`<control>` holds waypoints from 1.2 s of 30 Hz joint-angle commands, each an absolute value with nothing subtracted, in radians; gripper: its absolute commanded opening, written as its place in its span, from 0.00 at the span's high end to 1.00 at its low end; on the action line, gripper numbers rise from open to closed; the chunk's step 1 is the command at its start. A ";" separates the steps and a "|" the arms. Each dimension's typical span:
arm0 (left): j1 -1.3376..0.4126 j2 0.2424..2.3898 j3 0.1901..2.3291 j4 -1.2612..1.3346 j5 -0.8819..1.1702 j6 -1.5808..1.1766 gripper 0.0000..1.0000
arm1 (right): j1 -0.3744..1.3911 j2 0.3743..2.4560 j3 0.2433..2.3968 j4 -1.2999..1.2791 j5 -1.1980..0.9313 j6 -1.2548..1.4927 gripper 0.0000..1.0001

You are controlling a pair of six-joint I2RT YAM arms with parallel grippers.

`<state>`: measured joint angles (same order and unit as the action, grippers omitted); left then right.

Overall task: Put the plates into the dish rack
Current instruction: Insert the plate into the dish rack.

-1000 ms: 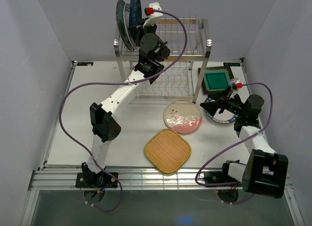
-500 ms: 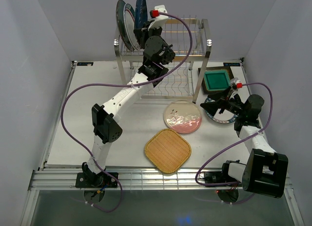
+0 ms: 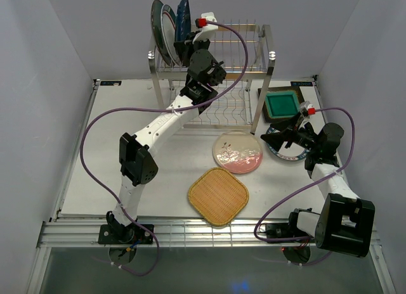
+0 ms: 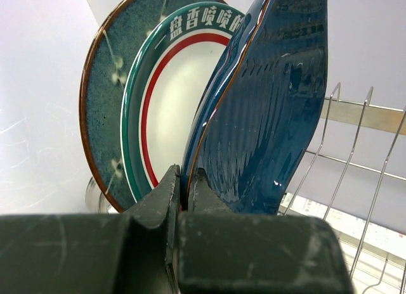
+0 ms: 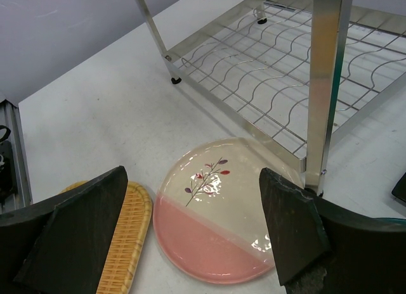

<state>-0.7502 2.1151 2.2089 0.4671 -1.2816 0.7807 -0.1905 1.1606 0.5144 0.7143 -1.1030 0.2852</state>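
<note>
My left gripper [image 3: 188,50] is shut on the lower edge of the dark blue leaf-shaped plate [image 4: 273,104], holding it upright over the left end of the dish rack's [image 3: 254,59] top tier. Just left of it stand a white green-and-red-rimmed plate [image 4: 171,110] and the dark teal speckled plate [image 4: 104,104]. My right gripper [image 3: 279,137] is open and empty, well above the table by a white blue-rimmed plate [image 3: 288,151]. The pink-cream floral plate [image 5: 219,211] lies between its fingers in the right wrist view. The orange woven plate [image 3: 217,196] and the green square plate [image 3: 281,104] lie flat.
The rack's front right post [image 5: 327,85] stands close to my right gripper's right finger. The lower wire shelf [image 5: 273,59] lies behind the floral plate. White walls close in the table on the left, back and right.
My left gripper has carried the leaf-shaped plate a little to the right and more upright beside the white plate. The right arm has not moved.
</note>
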 commanded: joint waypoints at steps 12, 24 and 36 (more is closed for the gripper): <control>-0.741 2.005 2.214 0.517 -1.250 0.761 0.70 | -0.198 1.163 0.552 0.765 -1.121 0.296 0.10; -0.745 1.980 2.227 0.511 -1.249 0.762 0.49 | -0.199 1.172 0.555 0.769 -1.124 0.301 0.10; -0.908 1.892 2.223 0.514 -1.235 0.759 0.35 | -0.201 1.175 0.555 0.772 -1.126 0.304 0.10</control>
<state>-0.8696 2.0037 2.2047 0.5011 -1.2556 0.7666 -0.1963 1.1725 0.5144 0.7300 -1.1072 0.2977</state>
